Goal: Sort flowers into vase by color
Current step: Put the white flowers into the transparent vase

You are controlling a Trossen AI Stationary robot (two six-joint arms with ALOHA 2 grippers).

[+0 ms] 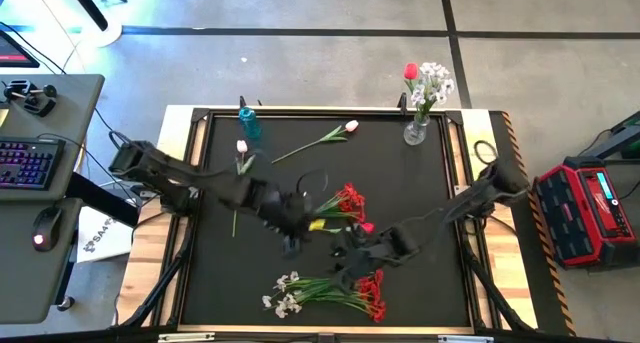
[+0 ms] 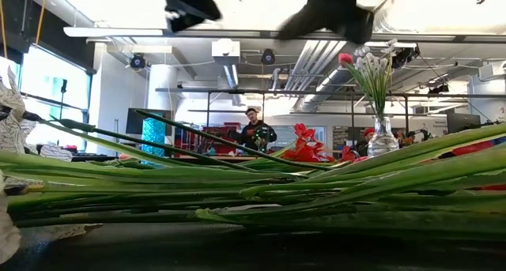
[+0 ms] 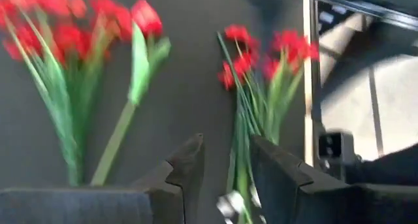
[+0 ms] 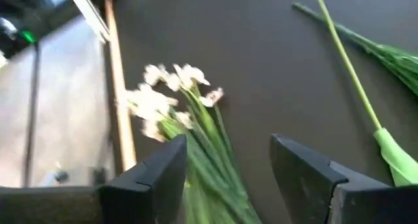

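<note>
Already the clear vase (image 1: 415,133) holds a red rose (image 1: 410,72) and white blossoms (image 1: 434,82).

1. The glass vase (image 1: 415,133) stands at the far right corner of the table (image 1: 450,273), with flowers in it.
2. A bottle (image 1: 248,121) stands at the far edge, left of the vase.
3. A tulip (image 1: 318,141) lies between them.
4. Two flower bunches (image 1: 330,293) lie near the front edge.
</note>
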